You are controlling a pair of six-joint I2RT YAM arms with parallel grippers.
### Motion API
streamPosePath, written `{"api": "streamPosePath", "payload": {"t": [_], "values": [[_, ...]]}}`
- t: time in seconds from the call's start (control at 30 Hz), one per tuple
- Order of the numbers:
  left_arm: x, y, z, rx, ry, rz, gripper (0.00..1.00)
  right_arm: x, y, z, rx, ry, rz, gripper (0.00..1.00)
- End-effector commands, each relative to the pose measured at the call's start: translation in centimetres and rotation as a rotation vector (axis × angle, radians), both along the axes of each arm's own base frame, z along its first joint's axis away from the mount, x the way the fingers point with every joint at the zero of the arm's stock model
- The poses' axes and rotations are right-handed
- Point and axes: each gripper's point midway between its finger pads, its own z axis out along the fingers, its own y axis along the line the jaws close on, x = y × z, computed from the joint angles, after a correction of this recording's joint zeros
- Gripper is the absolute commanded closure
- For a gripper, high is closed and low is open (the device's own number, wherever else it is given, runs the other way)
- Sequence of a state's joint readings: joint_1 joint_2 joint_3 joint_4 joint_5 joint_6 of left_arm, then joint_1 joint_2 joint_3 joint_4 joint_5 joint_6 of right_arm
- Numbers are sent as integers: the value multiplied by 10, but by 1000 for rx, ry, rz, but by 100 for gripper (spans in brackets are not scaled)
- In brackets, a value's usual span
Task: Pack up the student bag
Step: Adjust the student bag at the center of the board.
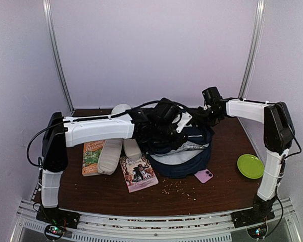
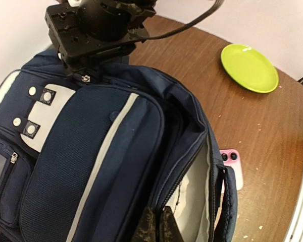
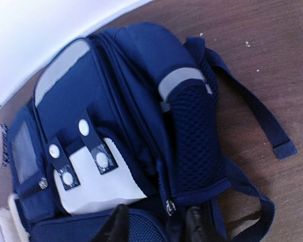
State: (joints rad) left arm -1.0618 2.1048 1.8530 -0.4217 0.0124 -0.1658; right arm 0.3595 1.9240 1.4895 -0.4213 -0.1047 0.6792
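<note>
Pale crumbs [image 1: 179, 189] lie scattered over the near part of the dark, wood-grained table [image 1: 106, 194]. Behind them to the left are a book [image 1: 139, 173] with an illustrated cover and a greenish second book [image 1: 92, 157]; their titles are too small to read. A padded, off-white oblong pouch [image 1: 110, 156] rests between the two.

A pink phone [image 1: 204, 176] with two round lenses lies just beside the student bag [image 1: 184, 159], and a smooth, round, lime-green plate [image 1: 250, 166] sits well to the right.

The bag lies mid-table, front pocket up. It is woven navy cloth with white stripes, white patches with snap studs and a mesh side panel, and its mouth shows light grey lining.

The left gripper [image 2: 157, 227] is closed, its fingertips together at the zip edge of the mouth. The right gripper [image 3: 155, 222] has its dark fingers either side of a navy fold by a zip pull. They do not clamp it.
</note>
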Motion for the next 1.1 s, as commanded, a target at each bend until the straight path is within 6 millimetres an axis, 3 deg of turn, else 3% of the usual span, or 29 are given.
{"api": "streamPosePath", "payload": {"t": [0.0,0.1,0.2,0.37,0.43,0.47,0.53,0.63,0.73,0.8,0.83,0.87,1.0,1.07], "values": [[24,-11,7,-55,1,30,100,-2,13,16,-8,-24,64,52],[30,-12,3,-53,9,43,100,-9,1,53,-17,-90,28,36],[31,-11,3,-59,18,57,100,-30,-13,99,12,-178,-20,30],[25,-8,10,-77,49,55,100,-85,-15,129,93,-293,-22,28],[20,-4,21,-93,50,50,84,-111,-10,129,90,-325,10,28],[18,0,26,-97,46,55,69,-124,-9,128,80,-338,24,29],[16,11,38,-104,34,77,50,-148,-6,118,66,-343,50,29],[11,34,62,-94,24,124,36,-176,-2,112,66,-368,82,30],[9,73,84,-67,-14,226,20,-197,2,107,68,-379,110,30],[12,115,87,-21,-62,354,3,-209,5,105,74,-383,130,30],[12,143,74,37,-76,436,2,-214,7,102,74,-382,142,31],[16,170,75,68,-96,531,2,-219,8,99,69,-379,155,31],[16,268,27,227,7,799,2,-235,12,86,55,-370,184,31],[12,291,4,242,91,853,2,-239,14,78,52,-362,195,31]]}}
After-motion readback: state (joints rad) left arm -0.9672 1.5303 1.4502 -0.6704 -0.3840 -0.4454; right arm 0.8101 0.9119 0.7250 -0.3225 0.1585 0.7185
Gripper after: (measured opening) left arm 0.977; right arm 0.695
